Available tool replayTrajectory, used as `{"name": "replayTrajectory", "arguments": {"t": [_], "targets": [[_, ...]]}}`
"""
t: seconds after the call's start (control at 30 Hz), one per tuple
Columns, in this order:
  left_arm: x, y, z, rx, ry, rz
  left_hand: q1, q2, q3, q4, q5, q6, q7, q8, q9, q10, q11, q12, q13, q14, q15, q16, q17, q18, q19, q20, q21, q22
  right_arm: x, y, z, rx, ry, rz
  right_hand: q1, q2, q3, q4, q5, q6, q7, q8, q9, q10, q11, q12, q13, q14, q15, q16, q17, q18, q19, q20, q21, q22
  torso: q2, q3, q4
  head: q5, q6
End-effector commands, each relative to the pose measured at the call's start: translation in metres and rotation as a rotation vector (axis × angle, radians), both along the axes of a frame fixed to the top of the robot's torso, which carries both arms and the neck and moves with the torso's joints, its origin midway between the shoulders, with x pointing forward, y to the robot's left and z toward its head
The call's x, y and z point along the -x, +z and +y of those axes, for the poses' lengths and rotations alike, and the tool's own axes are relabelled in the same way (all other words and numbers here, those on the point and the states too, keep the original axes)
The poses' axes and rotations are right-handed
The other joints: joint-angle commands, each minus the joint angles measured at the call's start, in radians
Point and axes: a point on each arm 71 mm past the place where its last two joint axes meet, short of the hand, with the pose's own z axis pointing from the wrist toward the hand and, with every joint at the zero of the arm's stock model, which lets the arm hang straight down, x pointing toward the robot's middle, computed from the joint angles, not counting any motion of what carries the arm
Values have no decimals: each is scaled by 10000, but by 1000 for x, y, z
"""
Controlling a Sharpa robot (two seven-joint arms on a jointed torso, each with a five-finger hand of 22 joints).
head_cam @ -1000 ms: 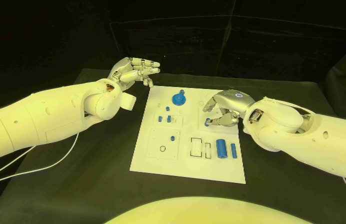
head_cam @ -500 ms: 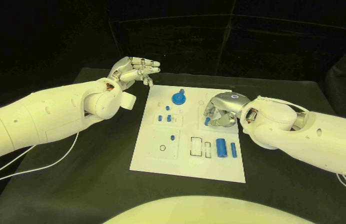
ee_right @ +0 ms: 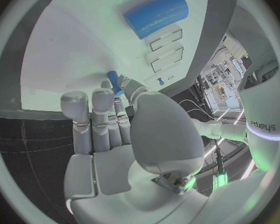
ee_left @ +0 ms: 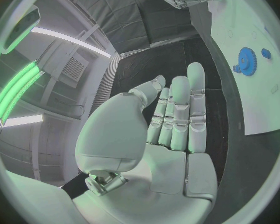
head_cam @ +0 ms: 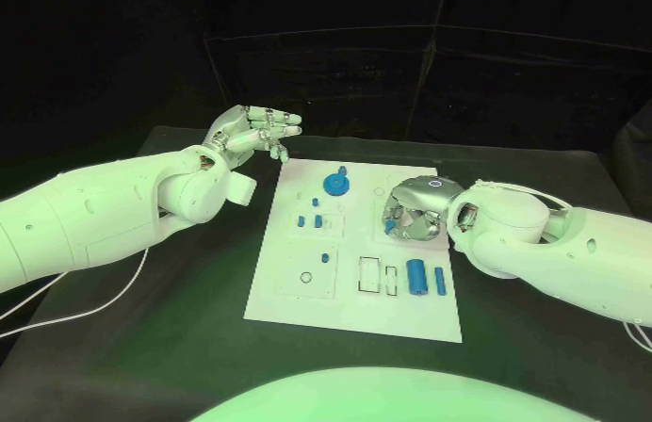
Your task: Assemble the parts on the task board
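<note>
Right robot hand (head_cam: 415,211) is pinching a small blue peg (ee_right: 115,81) over the task board (head_cam: 356,304). Left robot hand (head_cam: 252,134) is idling empty, fingers loosely apart. Peg's probably slipping sideways if that pinch loosens.

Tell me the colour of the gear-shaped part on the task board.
Blue. The gear-shaped part shows best in the left wrist view, lying on the white task board.

A black surface (head_cam: 163,347) is seen at the front of the head view, backed by dark curtain panels (head_cam: 408,73) that are hung behind it and folded at a corner. In the left wrist view a ceiling is shown with long light strips (ee_left: 65,37), a square vent (ee_left: 72,69) and a glowing tube (ee_left: 18,87) at the side. In the right wrist view a bright room with racks (ee_right: 230,64) is glimpsed.
</note>
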Motion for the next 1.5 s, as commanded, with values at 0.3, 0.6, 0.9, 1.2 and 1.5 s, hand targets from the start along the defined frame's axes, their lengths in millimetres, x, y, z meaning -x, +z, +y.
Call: {"name": "replayTrajectory", "arguments": {"t": [0.3,0.6,0.9,1.2,1.5], "targets": [[0,1,-1,96,-129,8,-41,26,-3,-26,43,-24,20,13,-13,-43,14,33,-10,-79,18,-35,-11,121,-48,17,-35,-12,-3,3,1,-292,-26,-376,66,19,795,-58,-428,497,8,129,29,514,-25,-292,15,111,-16,386,351,-209,137,-39,252,288,-5,-2,-7,-10,-56],[0,1,0,78,-122,44,-41,26,-3,-26,43,-24,20,13,-13,-43,14,33,-10,-79,18,-35,-11,121,-48,17,-35,-12,3,11,0,-1281,-214,-457,-76,9,1000,-11,-444,679,-17,169,43,710,-59,-370,31,115,-39,515,466,-223,170,-65,342,396,-26,-1,-16,-33,-51],[-1,0,0,59,-125,89,-36,38,-5,-31,44,-17,15,29,-8,-38,10,51,-9,-91,20,-32,-25,122,-51,22,-50,-23,19,23,0,-2926,-342,289,-209,-44,1040,47,-459,697,-18,152,36,734,-54,-440,25,113,-39,559,497,-229,178,-70,373,424,-25,-12,-2,-50,-24],[-1,0,-1,59,-143,105,-36,38,-5,-31,44,-17,15,29,-8,-38,10,51,-9,-91,20,-32,-25,122,-51,22,-50,-23,30,28,25,-4112,377,1061,-232,-46,1076,55,-441,685,-18,134,29,729,-54,-479,21,110,-38,573,501,-228,175,-70,379,423,-14,-15,4,98,-70],[-1,0,-4,86,-210,101,-36,38,-5,-31,44,-17,15,29,-8,-38,10,51,-9,-91,20,-32,-25,122,-51,22,-50,-23,31,23,67,-4497,1472,1289,-236,-44,1125,42,-382,664,-8,109,21,714,-45,-531,18,112,-34,613,541,-233,180,-69,401,450,-2,-12,2,331,-158]]}}
